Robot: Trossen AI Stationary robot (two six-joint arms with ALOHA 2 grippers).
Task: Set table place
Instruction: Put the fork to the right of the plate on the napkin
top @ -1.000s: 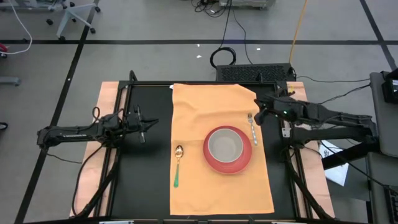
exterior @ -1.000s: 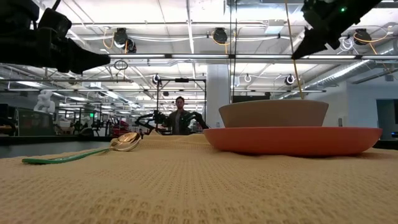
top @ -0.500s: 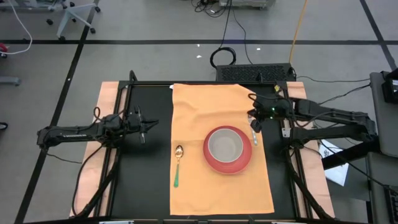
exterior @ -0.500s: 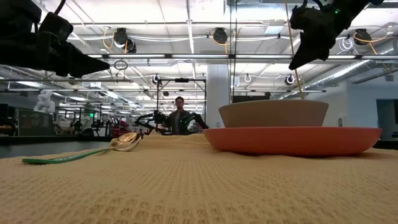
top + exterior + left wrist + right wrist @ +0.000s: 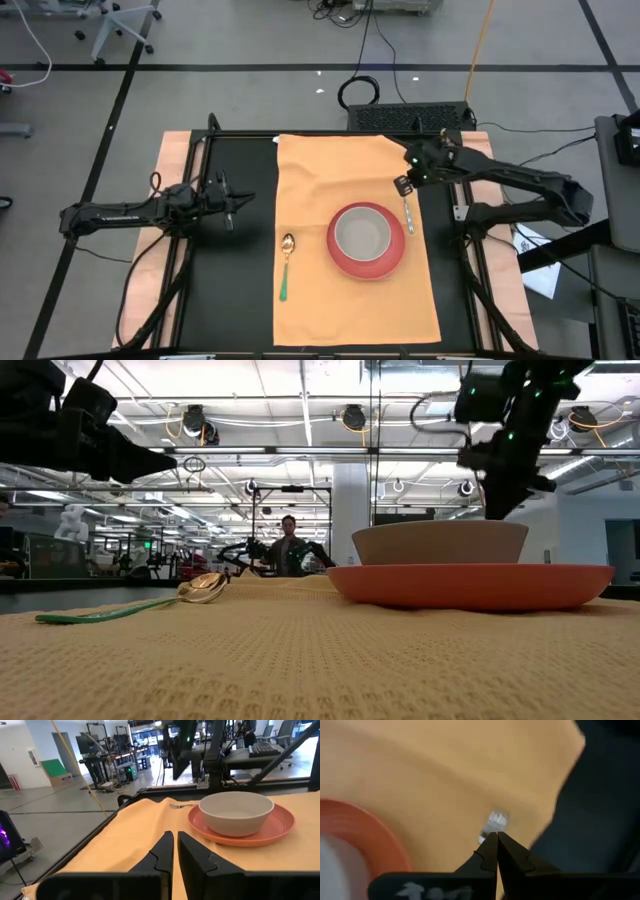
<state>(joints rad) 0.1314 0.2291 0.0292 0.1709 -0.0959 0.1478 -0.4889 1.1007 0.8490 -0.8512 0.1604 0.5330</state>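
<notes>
While the left gripper waits over black tabletop, nearly clenched, empty | table place centred, carrying spoon, then bowl on red plate, then fork | right gripper clenched, empty, above fork's head.

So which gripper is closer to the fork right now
The right gripper. It hangs shut just above the fork, over its tines beside the plate. The left gripper waits over the black tabletop, off the mat's left side.
</notes>
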